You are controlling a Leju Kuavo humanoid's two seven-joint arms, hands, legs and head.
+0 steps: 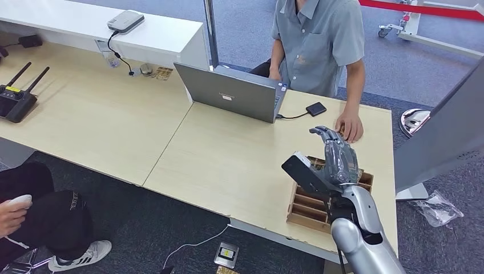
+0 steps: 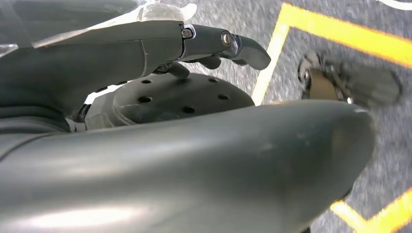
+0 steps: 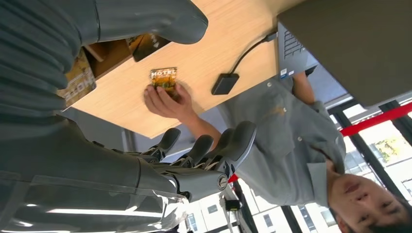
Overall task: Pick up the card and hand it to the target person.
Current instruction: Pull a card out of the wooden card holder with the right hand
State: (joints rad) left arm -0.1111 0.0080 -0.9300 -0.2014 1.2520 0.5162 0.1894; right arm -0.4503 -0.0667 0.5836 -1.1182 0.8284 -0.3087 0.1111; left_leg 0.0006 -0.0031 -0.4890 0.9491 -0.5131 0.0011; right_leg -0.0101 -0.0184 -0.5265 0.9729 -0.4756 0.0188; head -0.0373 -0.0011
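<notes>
Right hand (image 1: 338, 155) hovers over wooden table (image 1: 228, 154).

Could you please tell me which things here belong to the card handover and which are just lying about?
Job in hand:
card under the person's hand
wooden card box
right hand, holding nothing

Lying about:
laptop
small black device on its cable
router

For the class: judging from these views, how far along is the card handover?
Done, apparently: the card lies on the table under the person's hand, away from the wooden card box. In hand: nothing; the right hand hovers above the box with fingers apart. Left: seemingly only withdrawing the arm.
</notes>
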